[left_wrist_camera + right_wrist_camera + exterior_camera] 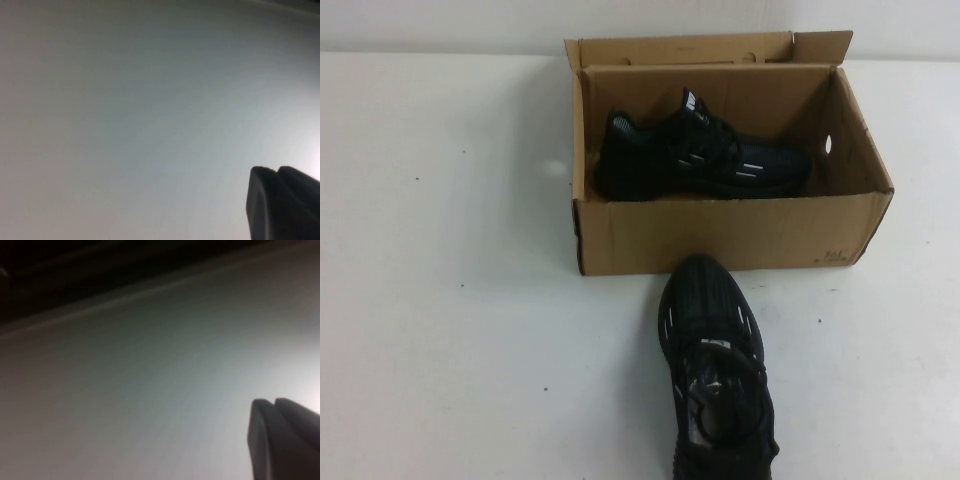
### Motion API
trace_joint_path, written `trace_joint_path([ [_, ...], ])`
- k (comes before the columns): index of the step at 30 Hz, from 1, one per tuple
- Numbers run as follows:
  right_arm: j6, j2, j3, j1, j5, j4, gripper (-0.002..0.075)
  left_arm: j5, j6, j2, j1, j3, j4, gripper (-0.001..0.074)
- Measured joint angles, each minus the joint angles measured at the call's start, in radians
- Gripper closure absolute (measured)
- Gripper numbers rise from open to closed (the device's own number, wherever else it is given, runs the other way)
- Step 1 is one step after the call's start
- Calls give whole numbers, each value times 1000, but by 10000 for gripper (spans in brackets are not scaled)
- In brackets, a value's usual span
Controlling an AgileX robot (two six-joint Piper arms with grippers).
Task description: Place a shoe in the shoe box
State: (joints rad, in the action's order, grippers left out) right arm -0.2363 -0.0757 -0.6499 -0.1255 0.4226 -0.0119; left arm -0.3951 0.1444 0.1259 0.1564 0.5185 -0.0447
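The brown cardboard shoe box (pixel 720 235) stands open at the far middle of the table, its lid flap up behind it. One black sneaker (pixel 705 160) with silver-white dashes lies on its side inside the box. A matching black sneaker (pixel 715 370) stands on the table just in front of the box, toe toward it. Neither arm shows in the high view. My left gripper (pixel 272 170) is shut and empty, raised high and pointing upward. My right gripper (pixel 272 402) is shut and empty, raised high and pointing upward.
The white table (pixel 450 300) spreads wide to the left of the box and shoe, with a narrower strip on the right. A round hole (pixel 827 144) marks the box's right wall.
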Motion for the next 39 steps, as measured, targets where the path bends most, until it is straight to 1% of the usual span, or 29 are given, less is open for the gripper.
trace_joint_path([
  [4,-66,-111,-68,0,-197,2,743,206,4,119,0,111,-33,738],
  [8,-99,-203,-74,0,-423,4,743,419,4,206,0,123,-33,738],
  [11,-105,-246,-74,0,-640,-8,743,620,4,248,0,123,-33,738],
  [13,-105,-263,-69,0,-751,-11,743,739,4,271,0,123,-33,738],
  [16,-109,-285,-51,0,-871,33,743,860,4,305,0,123,-33,738],
  [20,-107,-324,-19,0,-998,130,743,959,4,355,0,123,-33,738],
  [23,8,-385,-13,0,-1081,230,743,1002,4,393,0,123,-31,738],
  [29,328,-576,-25,0,-1239,547,741,1078,4,458,0,123,-14,738],
  [32,487,-692,-48,0,-1318,676,717,1116,4,480,0,123,-11,738],
  [35,566,-805,-68,-13,-1348,757,671,1147,4,491,0,123,-11,738],
  [39,595,-915,-115,-99,-1349,773,640,1170,4,490,0,123,-11,738],
])
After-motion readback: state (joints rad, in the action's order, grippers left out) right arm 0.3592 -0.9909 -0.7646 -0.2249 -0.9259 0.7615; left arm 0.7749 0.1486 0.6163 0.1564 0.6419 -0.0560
